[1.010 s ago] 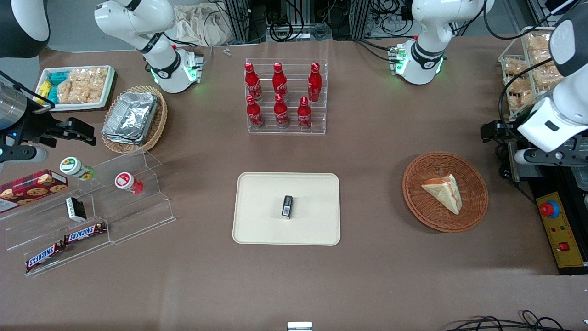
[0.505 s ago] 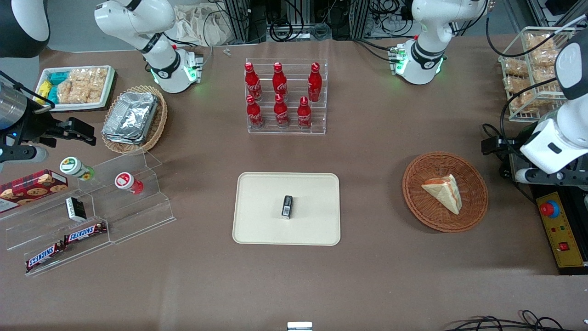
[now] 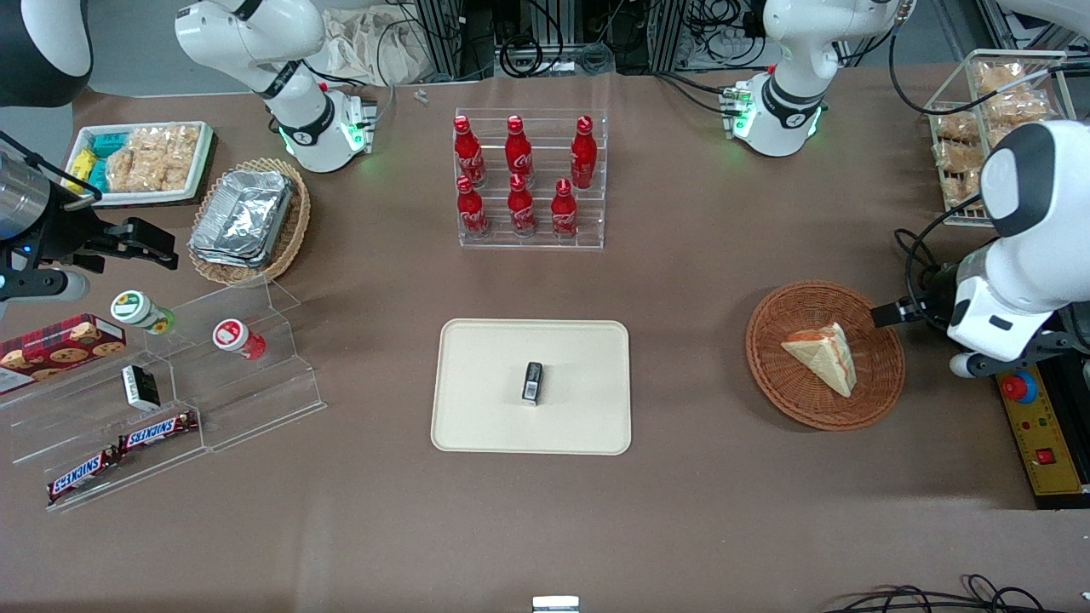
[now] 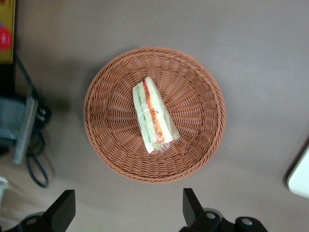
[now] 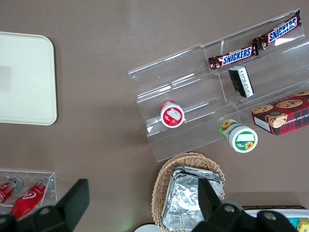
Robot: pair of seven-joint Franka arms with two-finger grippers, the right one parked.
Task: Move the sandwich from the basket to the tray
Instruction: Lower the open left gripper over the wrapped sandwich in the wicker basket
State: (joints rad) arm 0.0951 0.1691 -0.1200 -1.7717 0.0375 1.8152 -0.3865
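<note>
The sandwich [image 3: 822, 356] is a pale bread wedge with red-orange and green filling, lying in the round reddish-brown wicker basket [image 3: 771, 379]. My left gripper [image 3: 894, 314] hangs above the basket's rim on the working arm's side, open and empty. In the left wrist view the sandwich [image 4: 154, 116] lies in the middle of the basket [image 4: 106, 145], and the gripper [image 4: 126, 205] has its black fingers [image 4: 63, 212] spread wide over bare table beside the rim. The cream tray [image 3: 477, 358] lies mid-table with a small black packet [image 3: 532, 381] on it.
A clear rack of red bottles [image 3: 528, 183] stands farther from the front camera than the tray. A yellow box with a red button [image 3: 1035, 426] and a wire rack of snack bags [image 3: 988, 111] sit at the working arm's end of the table.
My left arm has swung nearer to the front camera and toward the basket, bringing the gripper over its rim. The sandwich, basket and tray have not moved.
</note>
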